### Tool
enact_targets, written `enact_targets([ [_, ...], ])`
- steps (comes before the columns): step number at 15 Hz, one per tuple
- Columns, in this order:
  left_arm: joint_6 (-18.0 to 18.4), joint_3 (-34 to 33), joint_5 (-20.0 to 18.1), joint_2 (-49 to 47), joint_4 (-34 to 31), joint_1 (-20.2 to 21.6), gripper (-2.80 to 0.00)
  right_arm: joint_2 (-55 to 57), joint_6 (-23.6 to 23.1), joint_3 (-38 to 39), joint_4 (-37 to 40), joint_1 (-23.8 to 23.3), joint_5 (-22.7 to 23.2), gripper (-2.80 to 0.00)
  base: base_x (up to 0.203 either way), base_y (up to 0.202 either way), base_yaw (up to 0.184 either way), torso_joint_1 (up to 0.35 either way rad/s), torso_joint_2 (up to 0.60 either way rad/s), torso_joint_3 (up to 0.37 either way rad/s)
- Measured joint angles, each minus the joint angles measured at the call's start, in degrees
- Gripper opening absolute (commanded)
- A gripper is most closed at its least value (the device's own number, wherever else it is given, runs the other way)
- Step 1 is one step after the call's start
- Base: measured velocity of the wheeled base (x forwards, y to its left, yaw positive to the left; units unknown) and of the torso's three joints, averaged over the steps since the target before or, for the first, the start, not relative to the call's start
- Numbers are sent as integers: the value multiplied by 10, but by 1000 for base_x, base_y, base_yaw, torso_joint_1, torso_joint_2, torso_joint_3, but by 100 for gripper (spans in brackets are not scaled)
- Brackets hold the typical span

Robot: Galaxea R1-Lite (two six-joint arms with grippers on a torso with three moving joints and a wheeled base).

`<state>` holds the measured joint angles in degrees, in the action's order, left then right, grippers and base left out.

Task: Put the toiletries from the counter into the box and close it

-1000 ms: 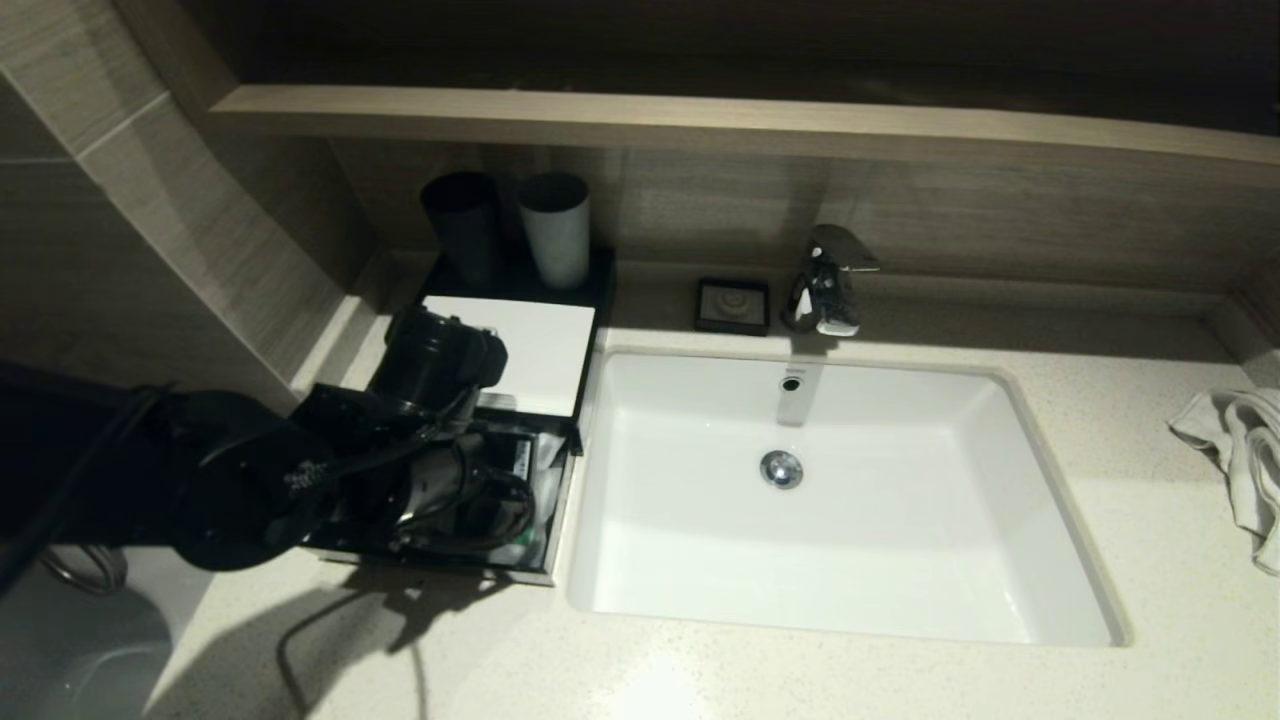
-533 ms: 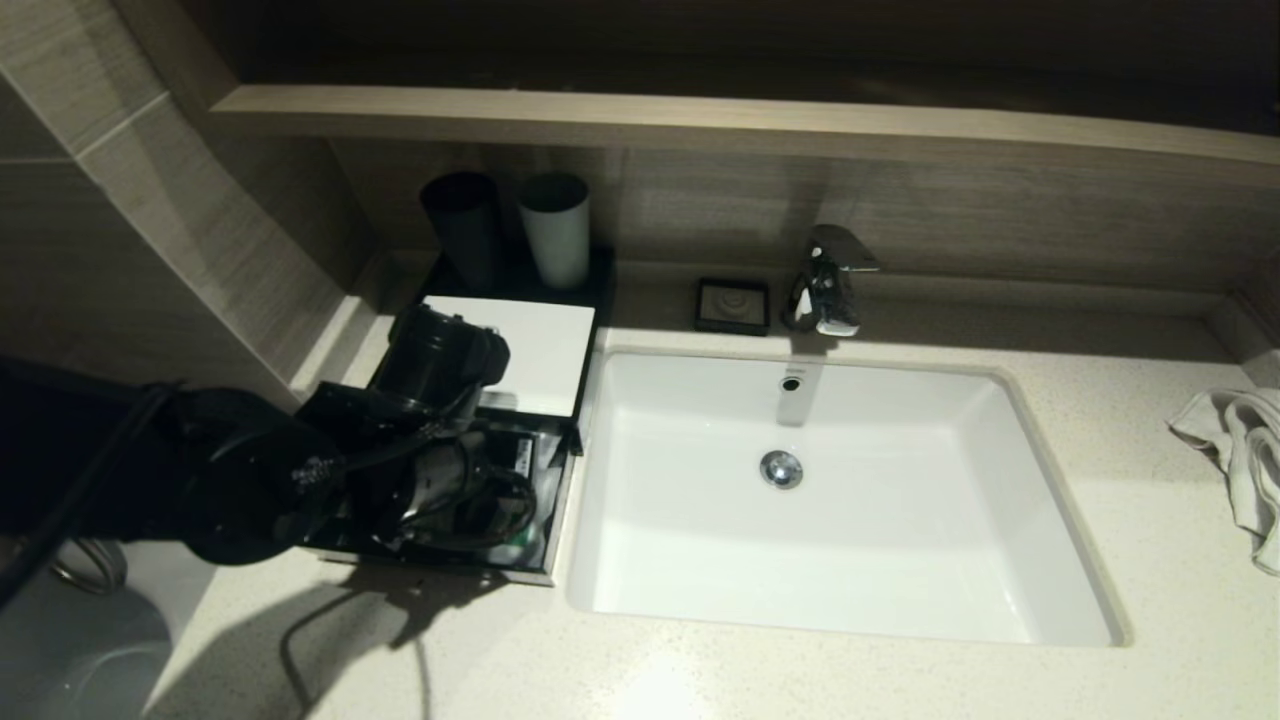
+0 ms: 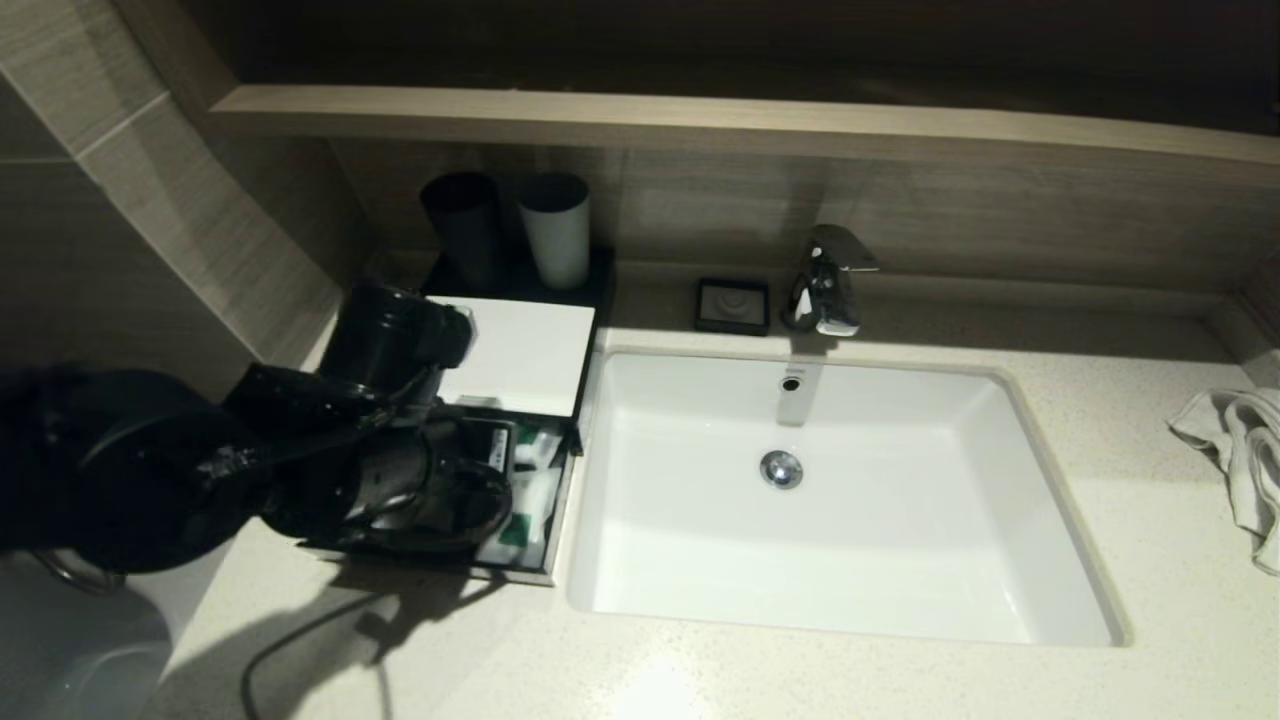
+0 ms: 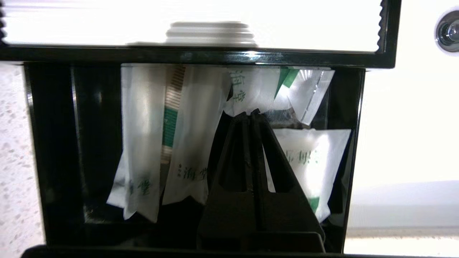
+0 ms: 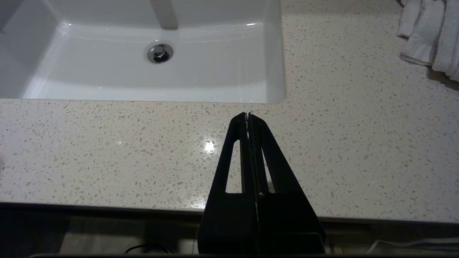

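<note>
Toiletry packets [image 4: 186, 143] all in open drawer [image 3: 530, 570] of box [image 3: 520, 350], bench 9 o'clock. Left gripper [image 4: 251, 114] pressed together, empty, over drawer. Next: push drawer shut. Right gripper [image 5: 247, 115] pressed together, parked.

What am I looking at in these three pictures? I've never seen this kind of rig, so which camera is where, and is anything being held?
This is a two-armed robot at a bathroom counter. The wide picture comes from a camera on its head, looking down. The other two come from cameras on each wrist, behind the fingers.

The left arm is the black bulk over the box, a low black case with a white top and a pulled-out drawer. In the left wrist view the left gripper is shut, holding nothing, its tip over the white packets with green print lying in the drawer.

The right gripper, seen only in its own wrist view, is shut, empty and idle over bare counter near the sink.

Also there: two cups, a soap dish, a tap and a towel.
</note>
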<state>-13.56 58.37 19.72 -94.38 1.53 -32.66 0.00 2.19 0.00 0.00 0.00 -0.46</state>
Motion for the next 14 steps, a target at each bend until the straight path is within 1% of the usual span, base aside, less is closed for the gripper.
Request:
enact_targets([
  [3, 0, -7, 0, 37, -38, -7, -280, 0, 0, 0, 0, 0, 0, -280, 0, 0, 0, 0, 0, 0],
  [5, 0, -24, 0, 66, -63, -16, -280, 0, 0, 0, 0, 0, 0, -280, 0, 0, 0, 0, 0, 0],
  [9, 0, -91, 0, 127, -101, -25, -280, 0, 0, 0, 0, 0, 0, -280, 0, 0, 0, 0, 0, 0],
  [14, -5, -196, -3, 192, -97, -25, -280, 0, 0, 0, 0, 0, 0, -280, 0, 0, 0, 0, 0, 0],
])
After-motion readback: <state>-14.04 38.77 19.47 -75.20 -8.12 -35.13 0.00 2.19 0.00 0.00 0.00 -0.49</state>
